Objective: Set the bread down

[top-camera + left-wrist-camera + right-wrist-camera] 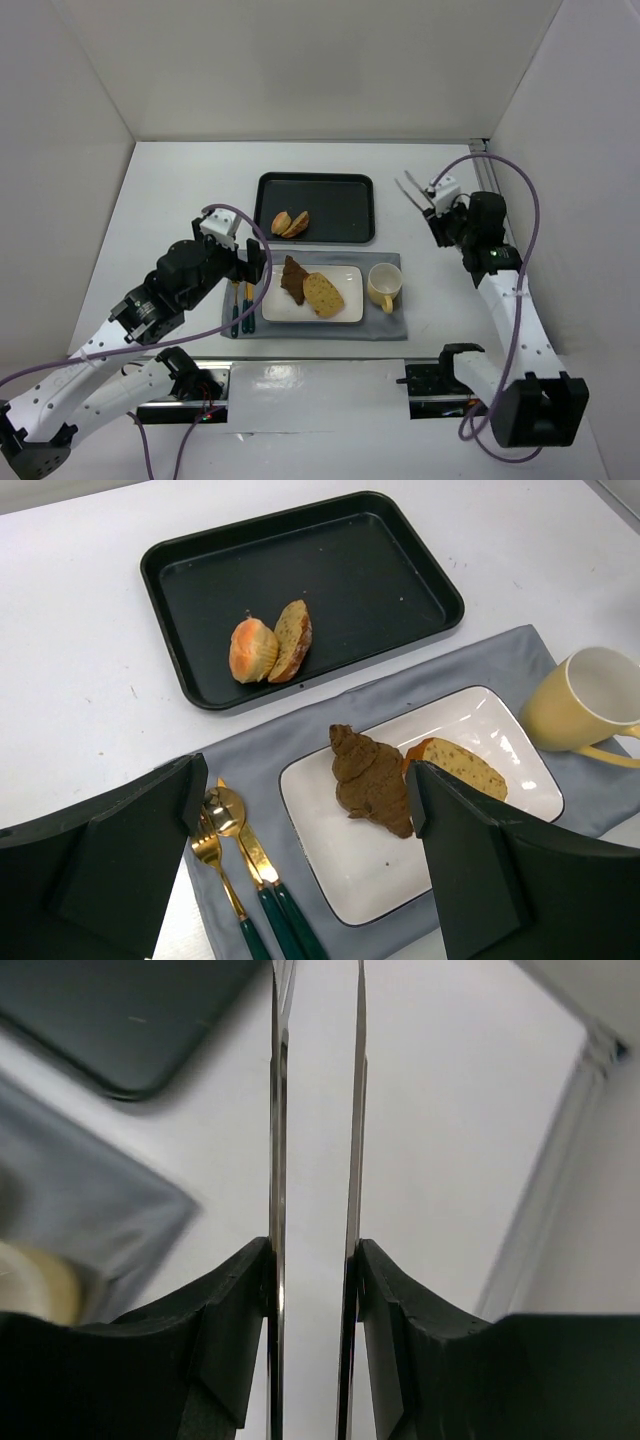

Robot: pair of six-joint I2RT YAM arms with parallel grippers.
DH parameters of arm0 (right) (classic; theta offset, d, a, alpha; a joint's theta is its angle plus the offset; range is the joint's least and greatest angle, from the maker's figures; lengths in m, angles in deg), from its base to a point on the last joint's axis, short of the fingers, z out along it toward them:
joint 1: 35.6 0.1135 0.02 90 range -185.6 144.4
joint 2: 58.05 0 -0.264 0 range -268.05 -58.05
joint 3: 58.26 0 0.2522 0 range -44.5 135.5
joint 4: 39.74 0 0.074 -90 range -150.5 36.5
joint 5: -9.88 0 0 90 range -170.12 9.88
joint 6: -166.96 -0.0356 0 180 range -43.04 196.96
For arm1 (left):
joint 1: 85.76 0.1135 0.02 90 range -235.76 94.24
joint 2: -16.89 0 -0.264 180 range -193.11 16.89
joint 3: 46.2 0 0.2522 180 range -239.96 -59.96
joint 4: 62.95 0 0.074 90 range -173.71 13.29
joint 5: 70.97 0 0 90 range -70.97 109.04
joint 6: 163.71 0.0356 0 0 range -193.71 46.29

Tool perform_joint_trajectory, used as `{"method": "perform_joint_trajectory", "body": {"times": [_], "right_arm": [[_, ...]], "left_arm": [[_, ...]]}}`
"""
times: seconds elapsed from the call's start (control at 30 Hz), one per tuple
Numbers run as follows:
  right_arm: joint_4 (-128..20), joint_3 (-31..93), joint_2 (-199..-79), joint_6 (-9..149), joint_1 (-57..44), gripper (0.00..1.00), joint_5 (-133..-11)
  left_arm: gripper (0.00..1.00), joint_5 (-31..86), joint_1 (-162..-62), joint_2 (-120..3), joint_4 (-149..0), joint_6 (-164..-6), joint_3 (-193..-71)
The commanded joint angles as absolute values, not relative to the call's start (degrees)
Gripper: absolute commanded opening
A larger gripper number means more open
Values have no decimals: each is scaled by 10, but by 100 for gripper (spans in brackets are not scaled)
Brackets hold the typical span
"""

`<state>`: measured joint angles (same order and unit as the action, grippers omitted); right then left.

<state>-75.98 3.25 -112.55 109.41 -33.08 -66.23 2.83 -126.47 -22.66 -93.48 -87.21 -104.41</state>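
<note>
A black tray (340,182) holds a round bun (251,649) and a bread slice (293,639) at its left side. A white plate (281,309) on a grey placemat carries a brown croissant (292,279) and a seeded bread slice (323,294); both also show in the left wrist view, the croissant (371,779) left of the slice (462,767). My left gripper (259,263) is open and empty above the placemat's back left corner. My right gripper (441,217) is shut on metal tongs (411,191), held to the right of the tray; the tong blades (278,1110) stand slightly apart.
A yellow mug (384,286) stands on the placemat (390,328) right of the plate. Gold cutlery with green handles (243,865) lies left of the plate. White walls enclose the table on three sides.
</note>
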Motion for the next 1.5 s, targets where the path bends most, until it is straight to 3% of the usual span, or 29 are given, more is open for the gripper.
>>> {"method": "perform_joint_trajectory", "body": {"times": [0.0, 0.27, 0.53, 0.73, 0.77, 0.87, 1.0, 1.07, 1.47], "right_arm": [[-641, -1, -1157, 1053, -413, 47, -654], [-604, -26, -1299, 1053, -533, 47, -639], [-648, 4, -1413, 1053, -545, 50, -639], [-716, 30, -1463, 1078, -550, 64, -628], [-716, 30, -1463, 1078, -550, 73, -623], [-738, 36, -1484, 1089, -563, 75, -616], [-749, 41, -1484, 1096, -588, 78, -581], [-770, 41, -1471, 1102, -606, 100, -567], [-890, 67, -1310, 1140, -657, 100, -490]], "left_arm": [[100, 32, -1267, -209, -905, -869, -1043], [100, 44, -1267, -209, -905, -869, -1043], [100, 50, -1267, -209, -900, -864, -1043], [100, 55, -1267, -214, -900, -864, -1043], [100, 55, -1267, -214, -900, -864, -1043], [100, 55, -1267, -214, -900, -864, -1043], [100, 55, -1267, -214, -900, -864, -1043], [100, 55, -1267, -214, -900, -864, -1043], [100, 55, -1267, -214, -900, -864, -1043]]}}
